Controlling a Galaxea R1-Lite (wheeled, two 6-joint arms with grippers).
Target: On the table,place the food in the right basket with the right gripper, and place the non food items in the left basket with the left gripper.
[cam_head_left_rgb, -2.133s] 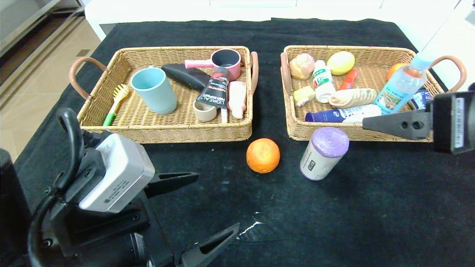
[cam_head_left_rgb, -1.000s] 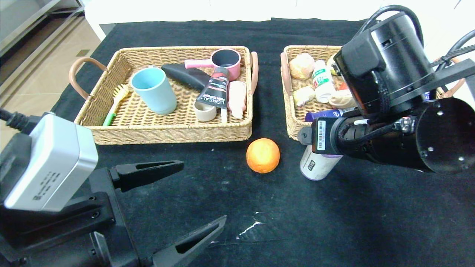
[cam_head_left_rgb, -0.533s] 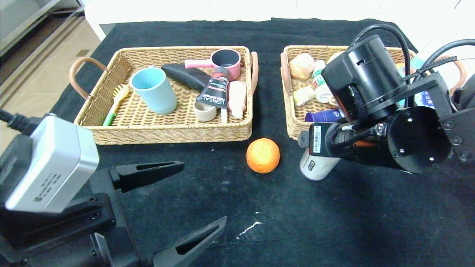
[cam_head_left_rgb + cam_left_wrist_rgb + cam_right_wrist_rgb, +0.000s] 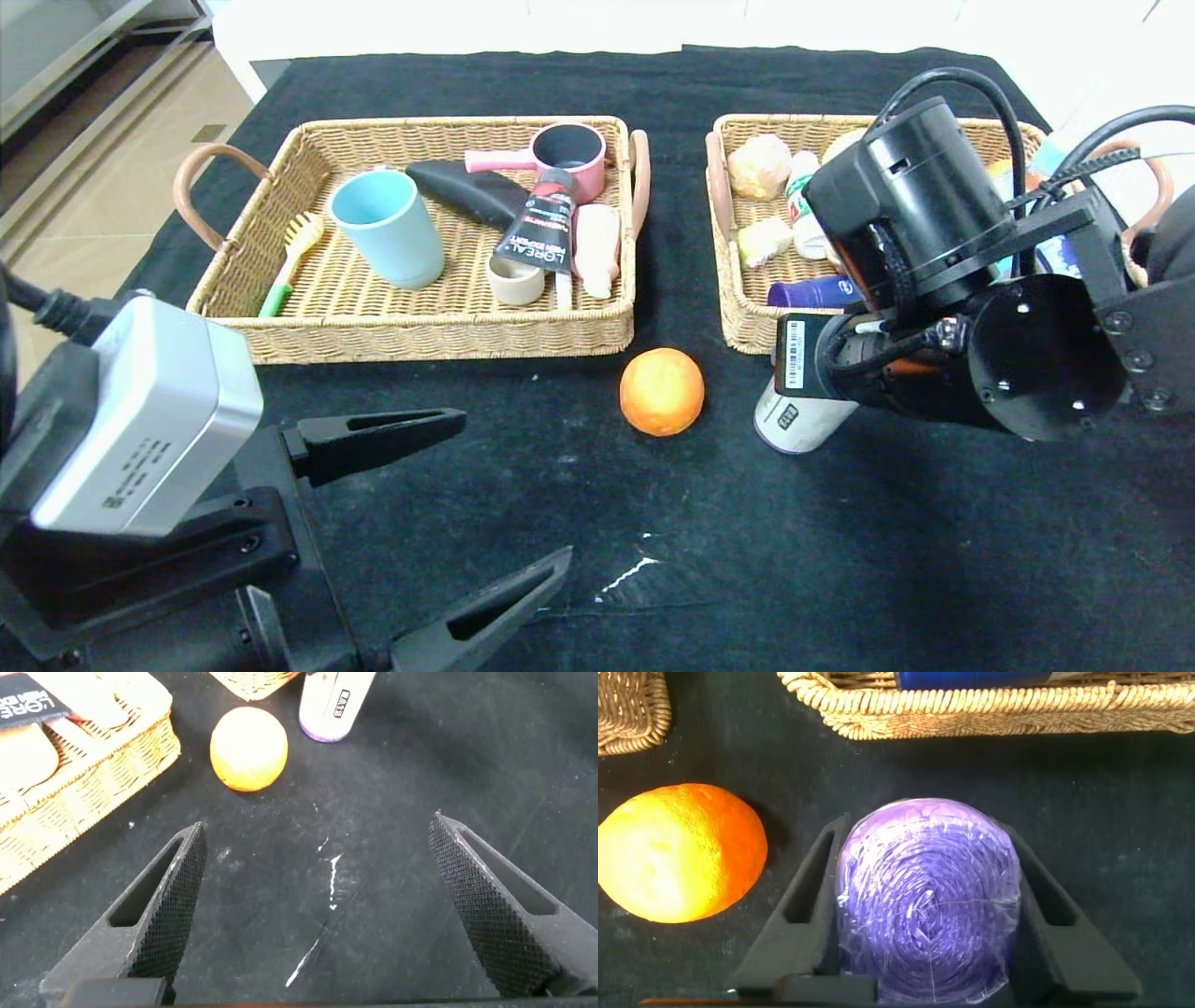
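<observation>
— Between the two wicker baskets, what is the right hand (image 4: pixel 924 919) doing down at the black-clothed bench (image 4: pixel 840 560)?

— It brackets the purple roll of plastic bags (image 4: pixel 924 910) — a finger (image 4: pixel 808 905) against each flank, pinching it just in front of the right-hand woven basket (image 4: pixel 738 317). The low, downward-slanting reach suits a cylinder standing on its end.

— But a roll of bags is no food.

— True, and by the task it belongs to the left woven basket (image 4: pixel 420 336), where the pale blue cup (image 4: pixel 387 229) and black cosmetic tube (image 4: pixel 540 229) already lie. The grip looks like the wrong arm's errand.

— And the round orange fruit (image 4: pixel 662 391)?

— Untouched, just beside the roll, on the cloth between the baskets. That is the right arm's proper piece, I judge.

— The left hand (image 4: pixel 322 905)?

— Spread wide, holding nothing, low over the near bench, pointed towards the orange — well placed to take the roll.
</observation>
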